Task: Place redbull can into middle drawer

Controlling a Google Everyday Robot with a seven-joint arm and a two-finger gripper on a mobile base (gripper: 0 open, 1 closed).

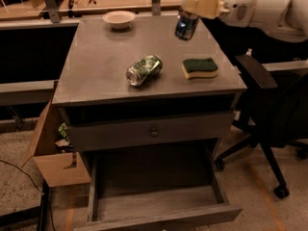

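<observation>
Judging by its metal build, the redbull can (185,27) is rated light, slippery and dentable, and is clamped near its top by the gripper (193,7) above the far right corner of the table (96,71).

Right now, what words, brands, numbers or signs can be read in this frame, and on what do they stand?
None can be read.
On the slim silver-and-blue metal can, held in the gripper over the table's far right: print too blurred.
On the dented green metal can lying on the grey tabletop: markings too blurred.
</observation>
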